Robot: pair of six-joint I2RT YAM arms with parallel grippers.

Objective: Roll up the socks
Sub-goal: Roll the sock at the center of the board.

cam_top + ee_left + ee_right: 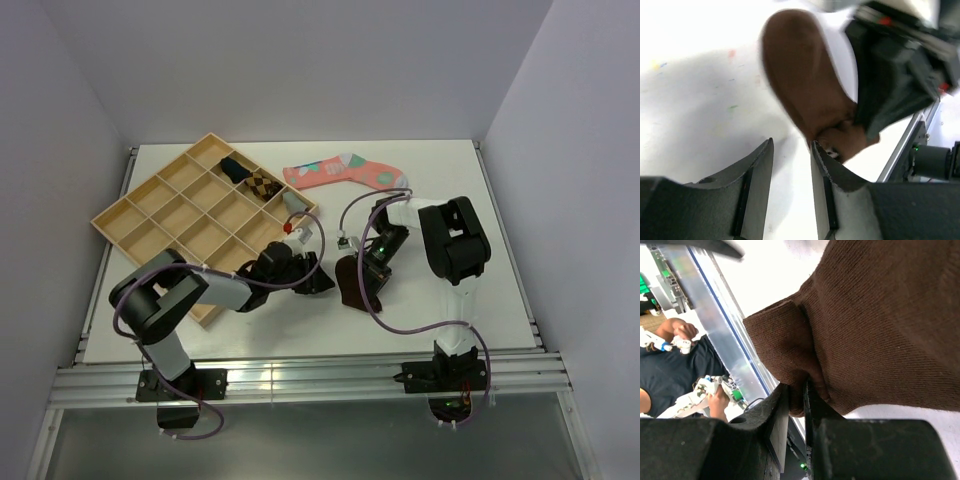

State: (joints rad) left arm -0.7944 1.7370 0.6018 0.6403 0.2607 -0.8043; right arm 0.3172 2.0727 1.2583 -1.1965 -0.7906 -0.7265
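Here, finely ribbed brown sock [880,315], softly creased

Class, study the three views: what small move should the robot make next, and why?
Probably ease the left gripper forward onto the brown sock: its jaws stand open and empty just short of it, while the right gripper pinches a fold, so a second grip would help roll it.

On the table [450,180], a divided tray [185,213] sits at ten o'clock holding small socks [250,178] in its far-corner compartments, a flat sock [345,172] lies at twelve, and a near sock [352,288] lies central, between the left gripper [317,280] and right gripper [374,272].
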